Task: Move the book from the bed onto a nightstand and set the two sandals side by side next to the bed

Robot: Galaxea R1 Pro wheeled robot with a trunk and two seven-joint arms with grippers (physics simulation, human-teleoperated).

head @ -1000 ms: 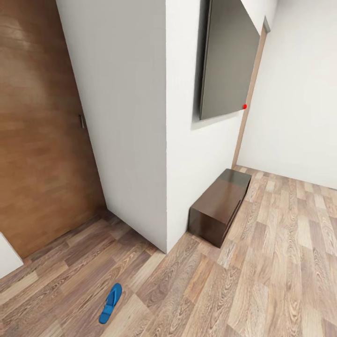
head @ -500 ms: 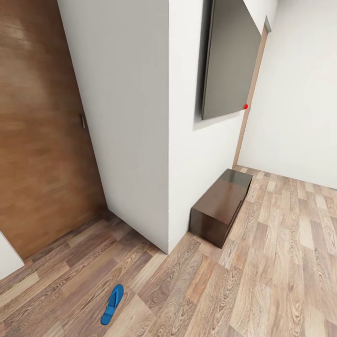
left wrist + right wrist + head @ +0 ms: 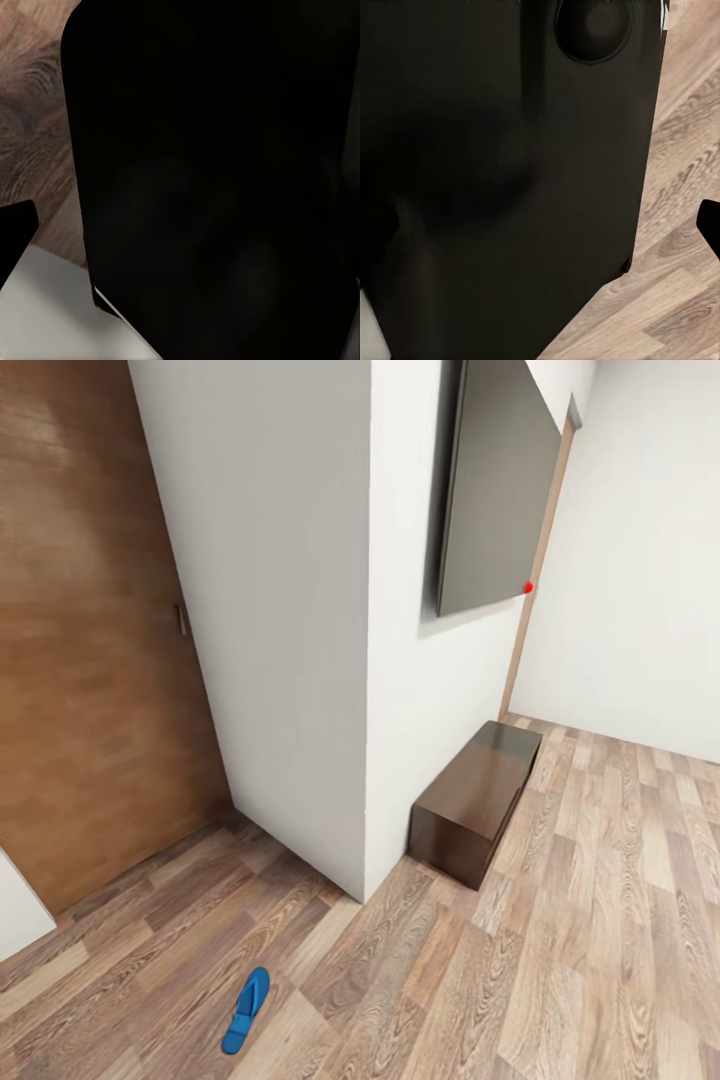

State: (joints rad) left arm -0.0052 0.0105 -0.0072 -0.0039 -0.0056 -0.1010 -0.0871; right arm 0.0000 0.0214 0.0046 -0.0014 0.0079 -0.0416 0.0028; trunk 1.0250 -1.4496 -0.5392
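Note:
One bright blue sandal lies flat on the wood-plank floor near the bottom of the head view, in front of a white wall corner. The book, the bed and the nightstand are out of view. In both wrist views a large black part of the robot's own body blocks most of the picture. A small black tip juts in at the edge of the left wrist view, and another at the edge of the right wrist view. Neither view tells me how the jaws stand.
A white wall corner juts out ahead. A long low dark-wood cabinet stands against its right face, under a dark wall panel. A brown door fills the left. Open plank floor stretches to the right.
The whole head view has shifted slightly, so the camera has moved. The sandal and the cabinet sit a little lower and further right in the picture; nothing in the room has moved.

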